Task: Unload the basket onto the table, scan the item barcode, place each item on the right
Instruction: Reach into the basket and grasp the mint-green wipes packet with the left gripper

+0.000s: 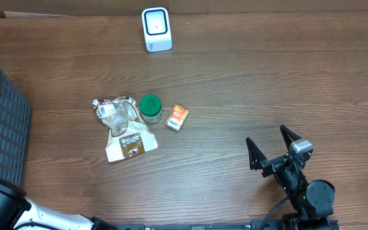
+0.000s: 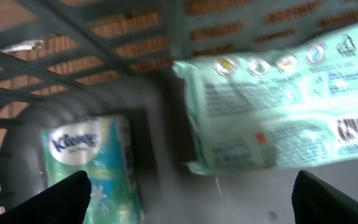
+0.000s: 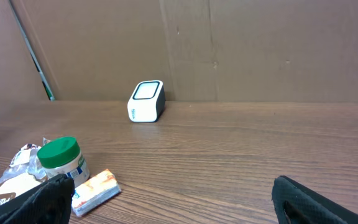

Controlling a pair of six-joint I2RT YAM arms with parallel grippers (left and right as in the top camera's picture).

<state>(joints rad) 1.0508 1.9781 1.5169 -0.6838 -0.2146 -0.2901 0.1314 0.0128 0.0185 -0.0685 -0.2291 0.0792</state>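
Green packet [image 2: 278, 112] beyond spread left fingers [image 2: 67, 199]

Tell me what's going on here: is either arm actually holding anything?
The left gripper hangs open inside the grey basket, over a Kleenex pack and a pale green packet whose barcode shows; it grips neither. The right gripper sits open near the table's front edge, holding nothing. A green-lidded jar, an orange box and a crumpled snack bag lie mid-table. Nothing is at the white scanner.
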